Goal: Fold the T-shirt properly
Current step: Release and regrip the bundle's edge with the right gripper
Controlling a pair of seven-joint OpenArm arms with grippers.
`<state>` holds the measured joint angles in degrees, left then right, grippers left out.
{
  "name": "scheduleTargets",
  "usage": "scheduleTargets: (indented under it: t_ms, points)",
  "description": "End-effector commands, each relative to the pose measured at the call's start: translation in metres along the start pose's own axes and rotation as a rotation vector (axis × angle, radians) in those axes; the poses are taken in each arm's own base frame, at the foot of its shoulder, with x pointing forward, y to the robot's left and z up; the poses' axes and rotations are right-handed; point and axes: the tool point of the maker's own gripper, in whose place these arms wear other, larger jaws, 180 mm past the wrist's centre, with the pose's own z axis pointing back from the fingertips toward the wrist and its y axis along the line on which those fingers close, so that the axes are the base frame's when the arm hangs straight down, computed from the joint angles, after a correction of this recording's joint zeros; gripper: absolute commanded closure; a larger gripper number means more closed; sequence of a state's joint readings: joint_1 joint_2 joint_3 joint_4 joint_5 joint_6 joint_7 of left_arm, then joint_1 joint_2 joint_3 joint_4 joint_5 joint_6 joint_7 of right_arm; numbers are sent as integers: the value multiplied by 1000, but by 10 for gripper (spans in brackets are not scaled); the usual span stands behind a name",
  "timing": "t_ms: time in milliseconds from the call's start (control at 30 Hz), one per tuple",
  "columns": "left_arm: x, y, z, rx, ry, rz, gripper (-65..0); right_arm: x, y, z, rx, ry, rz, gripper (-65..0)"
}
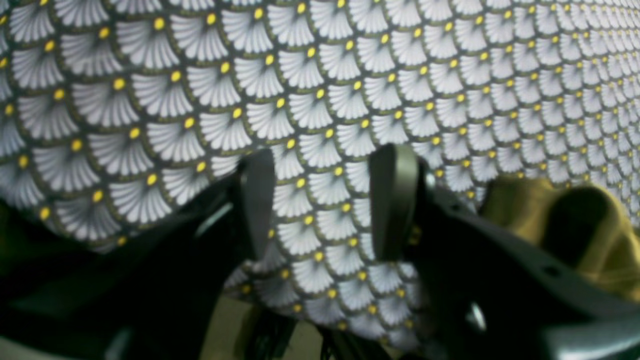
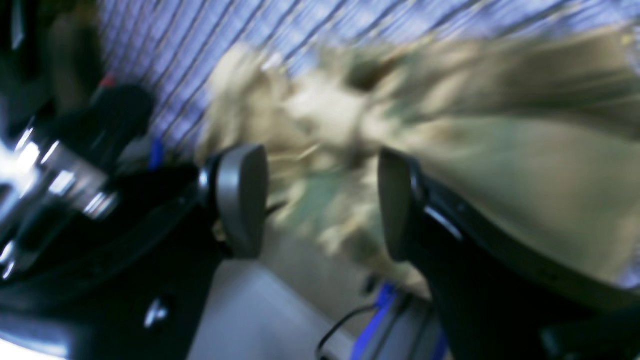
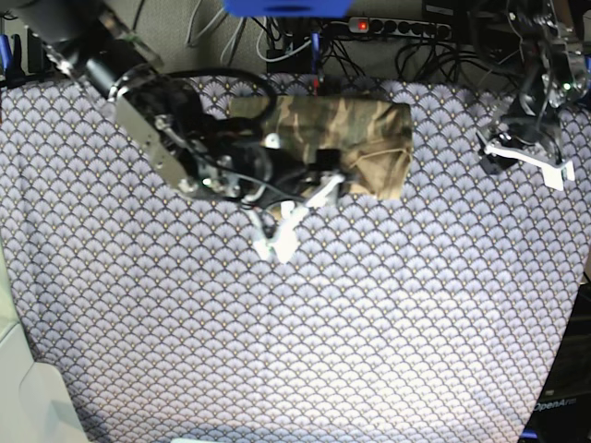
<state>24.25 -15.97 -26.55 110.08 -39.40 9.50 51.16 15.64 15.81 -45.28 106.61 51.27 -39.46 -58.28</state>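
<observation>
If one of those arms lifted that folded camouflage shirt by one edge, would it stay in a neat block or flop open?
Probably flop open: the T-shirt is soft cloth, with creases showing along its folded edges. It looks light, so a push would likely slide or bunch it on the tablecloth rather than tip it. It should not roll, since it lies flat.

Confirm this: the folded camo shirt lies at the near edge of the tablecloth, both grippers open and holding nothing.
Wrong on place. The base view shows the shirt at the far edge of the tablecloth, by the cables. The rest holds: left gripper and right gripper are open and empty.
</observation>
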Motion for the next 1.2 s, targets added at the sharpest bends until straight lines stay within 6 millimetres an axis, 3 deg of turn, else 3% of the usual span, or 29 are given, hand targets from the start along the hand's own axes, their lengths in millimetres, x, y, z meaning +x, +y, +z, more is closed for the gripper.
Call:
scheduleTargets:
  t_ms: [0, 133, 267, 367, 467, 633, 867, 1033, 1167]
  points:
    - [14, -10, 10, -28, -50, -27, -302, 14, 3, 7, 21, -46, 40, -365]
    - [15, -15, 16, -40, -62, -42, -302, 25, -20, 7, -16, -98, 92, -365]
    - [13, -4, 21, -21, -60, -17, -302, 29, -51, -6, -70, -113, 112, -365]
    - [17, -2, 29, -67, -68, 19, -302, 32, -65, -13, -75, -130, 150, -365]
    - [28, 6, 40, -97, -102, 35, -302, 27, -67, -15, -74, -130, 147, -365]
    - [40, 18, 47, -76, -142, 36, -302, 19, -35, -1, 8, -152, 186, -365]
    - [38, 20, 44, -73, -137, 45, -302, 21, 7, 28, 118, -218, 261, -365]
    - [38, 32, 43, 3, -139, -9, -302, -12, 42, 12, 201, -75, 342, -365]
    - [37, 40, 44, 50, -136, -93, -302, -22, 58, -3, 172, -21, 468, -366]
